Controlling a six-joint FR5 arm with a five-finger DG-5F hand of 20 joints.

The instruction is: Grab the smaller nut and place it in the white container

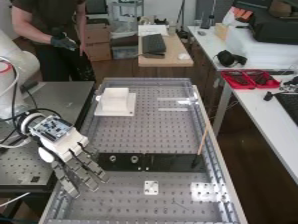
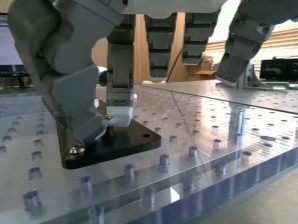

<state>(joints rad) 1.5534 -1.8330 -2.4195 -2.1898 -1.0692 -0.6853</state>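
In the high view the hand (image 1: 78, 161) reaches over the left end of the black bar (image 1: 169, 162). The larger nut (image 1: 113, 158) and the bearing (image 1: 134, 159) stand on the bar to the right of its fingers. In the wrist view the thumb and one finger of the hand (image 2: 74, 95) close from both sides on a small metal part, the smaller nut (image 2: 106, 120), low over the bar (image 2: 136, 139); its edges are mostly covered by the fingertips. The other fingers hang fairly straight. The white container (image 1: 116, 95) stands at the bench's far left.
A thin wooden stick (image 1: 203, 141) leans at the bar's right end. A small white plate with holes (image 1: 151, 188) lies nearer than the bar. Raised rails edge the bench, and clear strips (image 1: 174, 109) lie at the far right. A person stands behind, away from the parts.
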